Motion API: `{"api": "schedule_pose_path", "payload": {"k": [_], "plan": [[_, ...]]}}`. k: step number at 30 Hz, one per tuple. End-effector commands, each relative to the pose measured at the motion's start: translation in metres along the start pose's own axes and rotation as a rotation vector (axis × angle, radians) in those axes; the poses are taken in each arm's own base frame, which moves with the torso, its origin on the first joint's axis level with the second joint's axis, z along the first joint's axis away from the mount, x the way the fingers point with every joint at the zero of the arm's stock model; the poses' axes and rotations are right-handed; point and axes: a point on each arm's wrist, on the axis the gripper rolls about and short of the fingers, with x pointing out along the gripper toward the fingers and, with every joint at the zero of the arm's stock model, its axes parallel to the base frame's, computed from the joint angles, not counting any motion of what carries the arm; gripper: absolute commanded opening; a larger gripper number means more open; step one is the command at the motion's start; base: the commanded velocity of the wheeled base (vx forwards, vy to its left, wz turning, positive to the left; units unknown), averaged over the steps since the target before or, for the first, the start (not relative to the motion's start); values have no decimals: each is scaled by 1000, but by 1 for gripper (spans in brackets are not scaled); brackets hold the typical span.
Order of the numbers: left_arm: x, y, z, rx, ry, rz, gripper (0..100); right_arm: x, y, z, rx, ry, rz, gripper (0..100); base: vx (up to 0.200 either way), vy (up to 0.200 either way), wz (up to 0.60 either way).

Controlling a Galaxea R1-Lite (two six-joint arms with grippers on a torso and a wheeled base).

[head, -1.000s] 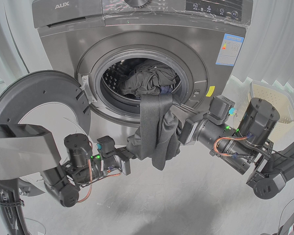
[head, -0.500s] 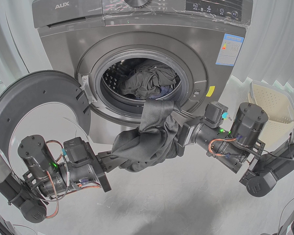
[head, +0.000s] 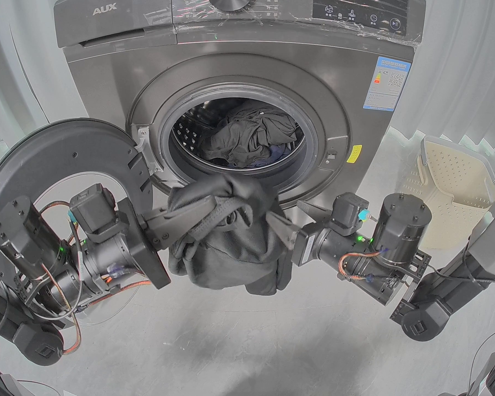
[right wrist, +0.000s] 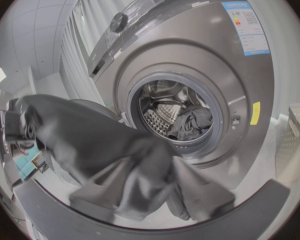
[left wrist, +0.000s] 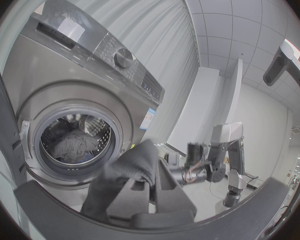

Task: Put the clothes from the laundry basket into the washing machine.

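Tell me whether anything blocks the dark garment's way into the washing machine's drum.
Nothing visible does. The garment hangs between the left pincer and right pincer just in front of the drum's mouth, the door stands swung open, and the clothes inside lie low.

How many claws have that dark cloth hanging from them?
1. The left claw carries one end of the cloth, the right claw is letting go, both just below the washer opening.
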Motion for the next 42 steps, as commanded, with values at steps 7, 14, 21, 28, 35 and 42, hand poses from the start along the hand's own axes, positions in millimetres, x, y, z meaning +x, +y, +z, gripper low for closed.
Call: {"api": "schedule_pose_path", "payload": {"k": [7, 14, 21, 28, 35, 42], "plan": [[20, 9, 16, 19, -107, 95, 0, -17, 9, -27, -21, 118, 31, 100, 0, 0, 0], [26, 14, 7, 12, -88, 123, 0, -15, 16, -23, -27, 99, 54, 100, 0, 0, 0], [28, 15, 5, 10, -87, 129, 0, -11, 22, -17, -28, 57, 73, 100, 0, 0, 0], [28, 15, 6, 11, -88, 128, 0, -2, 18, -15, -32, 34, 61, 100, 0, 0, 0], [29, 16, 7, 14, -95, 128, 0, -2, 17, -13, -30, 30, 55, 100, 0, 0, 0], [30, 19, 7, 14, -96, 134, 0, -4, 13, -16, -32, 42, 44, 100, 0, 0, 0]]}}
